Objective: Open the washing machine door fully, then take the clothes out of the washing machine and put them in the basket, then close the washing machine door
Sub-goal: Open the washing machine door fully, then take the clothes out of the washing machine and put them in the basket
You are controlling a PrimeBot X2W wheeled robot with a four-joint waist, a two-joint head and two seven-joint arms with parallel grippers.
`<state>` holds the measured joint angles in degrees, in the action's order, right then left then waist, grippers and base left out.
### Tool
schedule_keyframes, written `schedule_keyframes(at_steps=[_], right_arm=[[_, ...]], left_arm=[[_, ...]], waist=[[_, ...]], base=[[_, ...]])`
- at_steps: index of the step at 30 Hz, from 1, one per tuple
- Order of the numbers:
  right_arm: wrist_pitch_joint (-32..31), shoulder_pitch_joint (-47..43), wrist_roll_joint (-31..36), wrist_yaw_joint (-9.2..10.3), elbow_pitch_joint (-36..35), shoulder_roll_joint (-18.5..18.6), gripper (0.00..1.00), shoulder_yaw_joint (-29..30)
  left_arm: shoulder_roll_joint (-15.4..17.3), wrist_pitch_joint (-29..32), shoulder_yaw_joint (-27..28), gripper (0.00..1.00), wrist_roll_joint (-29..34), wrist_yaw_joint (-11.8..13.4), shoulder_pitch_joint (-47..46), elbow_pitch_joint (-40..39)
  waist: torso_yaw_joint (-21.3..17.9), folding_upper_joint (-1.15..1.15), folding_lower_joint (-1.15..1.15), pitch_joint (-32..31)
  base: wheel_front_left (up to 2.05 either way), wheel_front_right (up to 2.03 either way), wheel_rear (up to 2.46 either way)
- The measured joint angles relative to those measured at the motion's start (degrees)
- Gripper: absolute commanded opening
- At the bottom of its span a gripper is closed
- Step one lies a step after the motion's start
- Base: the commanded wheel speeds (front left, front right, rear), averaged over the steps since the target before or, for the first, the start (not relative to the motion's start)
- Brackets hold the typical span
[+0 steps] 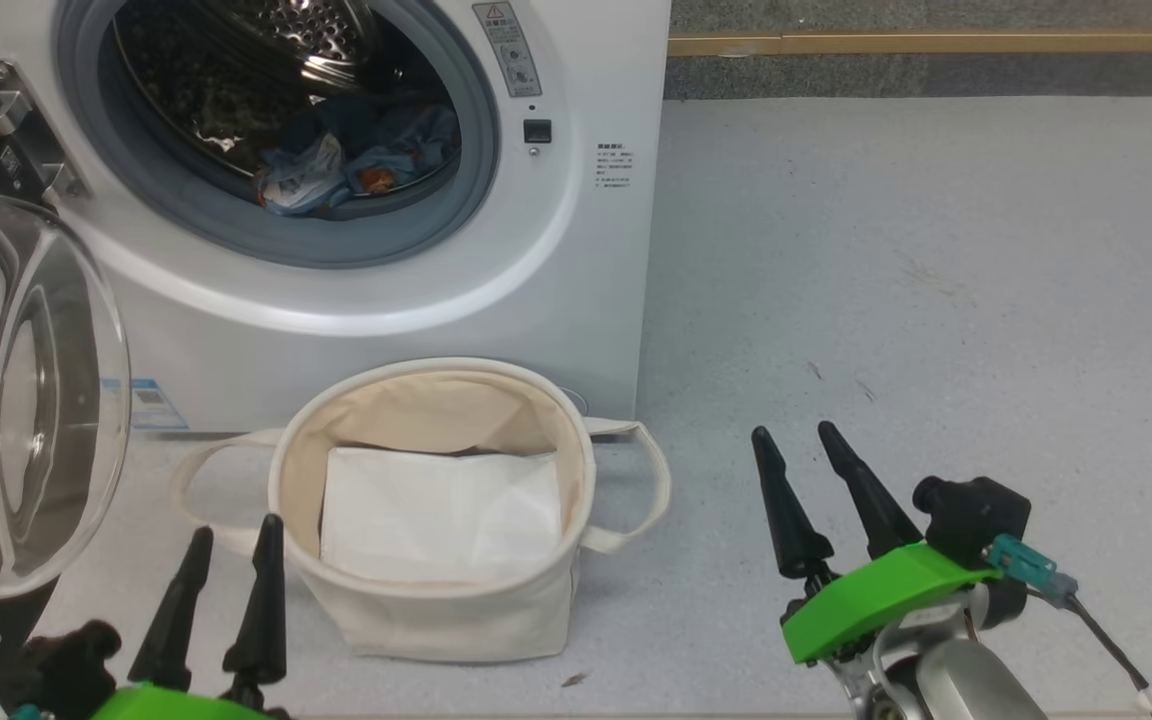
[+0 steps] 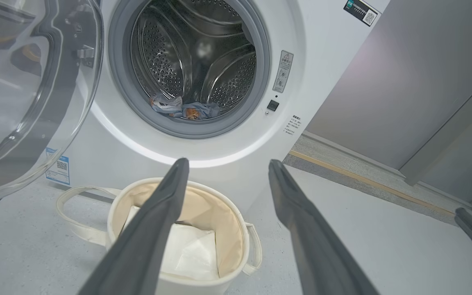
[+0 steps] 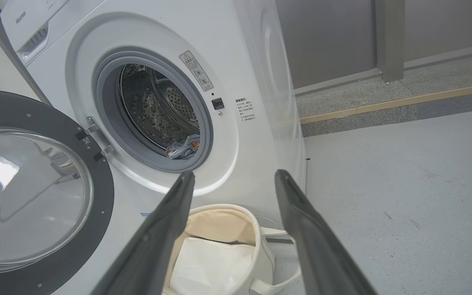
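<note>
Blue clothes [image 1: 366, 165] lie in washing machine [image 1: 576, 260]; door [image 1: 26, 400] open; left pincer [image 1: 236, 525], right pincer [image 1: 793, 430] spread, empty, flanking basket [image 1: 456, 620].

The left pincer [image 2: 228, 162] has its two long dark fingers [image 2: 150, 229] spread wide apart and empty, above the round cream canvas basket [image 2: 115, 205] on the pale grey floor [image 2: 383, 246]. A flat white sheet [image 2: 191, 250] lies inside the basket. Just behind it stands the big white front-loading washing machine [image 2: 314, 49], its round glass-windowed door [image 2: 23, 94] swung open at the left. Light blue clothes with orange-brown print [image 2: 187, 110] lie at the bottom of the perforated steel drum [image 2: 158, 53].
</note>
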<state>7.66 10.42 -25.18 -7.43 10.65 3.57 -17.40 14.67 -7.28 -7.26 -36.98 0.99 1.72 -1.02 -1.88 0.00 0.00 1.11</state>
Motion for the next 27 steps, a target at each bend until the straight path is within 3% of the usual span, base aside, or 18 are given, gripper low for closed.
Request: schedule_keyframes(at_steps=[27], right_arm=[[-0.8, -0.3, 0.5, 0.00, -0.8, 0.0, 1.00, 0.3]], left_arm=[[0.5, -2.2, -1.5, 1.00, 1.7, 0.2, 0.8, 1.2]], waist=[[1.3, 0.00, 0.00, -0.9]], base=[[0.00, 0.00, 0.00]])
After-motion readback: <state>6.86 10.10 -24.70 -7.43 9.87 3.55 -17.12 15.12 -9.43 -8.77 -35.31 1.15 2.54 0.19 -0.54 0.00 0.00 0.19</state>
